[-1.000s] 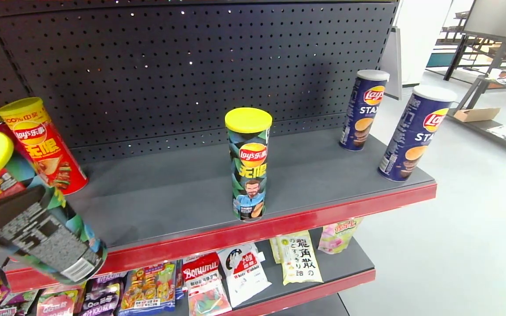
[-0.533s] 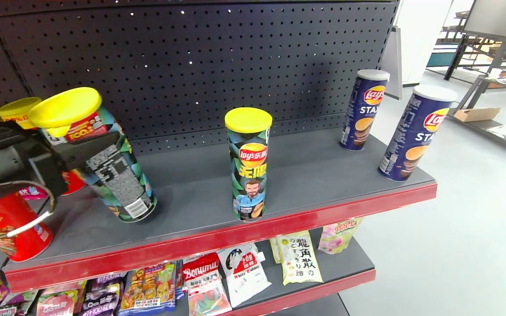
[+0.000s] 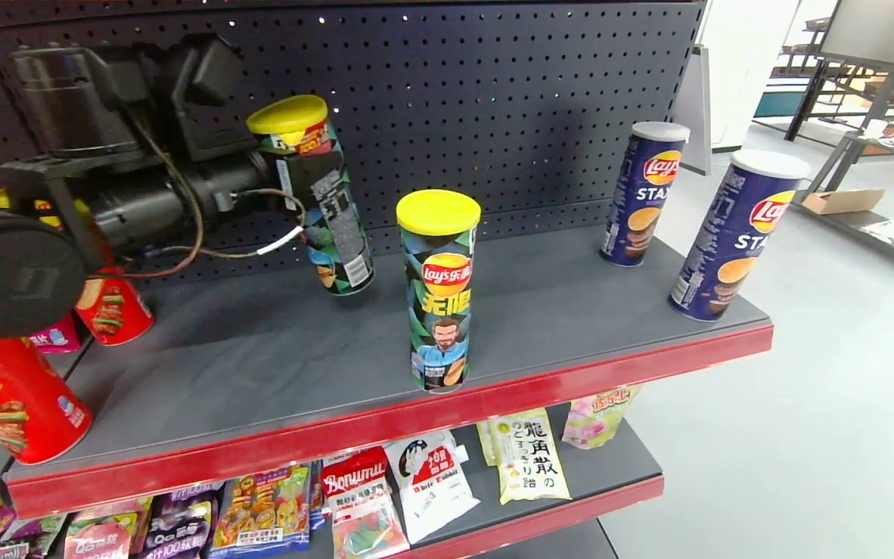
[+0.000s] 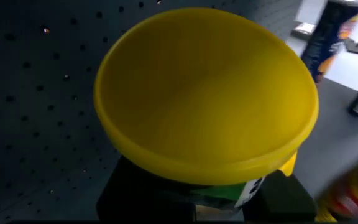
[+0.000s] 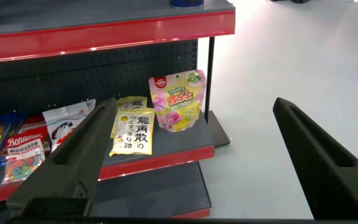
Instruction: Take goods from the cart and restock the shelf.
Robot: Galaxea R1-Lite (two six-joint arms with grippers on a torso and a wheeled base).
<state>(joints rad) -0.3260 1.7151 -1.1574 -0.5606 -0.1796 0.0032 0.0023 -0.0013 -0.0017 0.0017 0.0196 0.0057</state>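
Note:
My left gripper (image 3: 303, 186) is shut on a green chip can with a yellow lid (image 3: 323, 194), holding it slightly tilted at the back of the grey shelf (image 3: 261, 349), near the pegboard. The can's yellow lid (image 4: 207, 93) looms close in the left wrist view. A matching green can (image 3: 439, 291) stands upright near the shelf's red front edge, to the right of the held one. My right gripper (image 5: 191, 155) hangs open beside the lower shelves, nothing between its fingers.
Two blue cans (image 3: 641, 194) (image 3: 734, 237) stand at the shelf's right end. Red cans (image 3: 8, 396) (image 3: 109, 307) stand at the left. Snack bags (image 3: 524, 454) lie on the lower shelf (image 5: 160, 155). Open floor lies to the right.
My left arm has carried the green can from low at the front left up and rightward to the back of the shelf. The other cans have stayed put.

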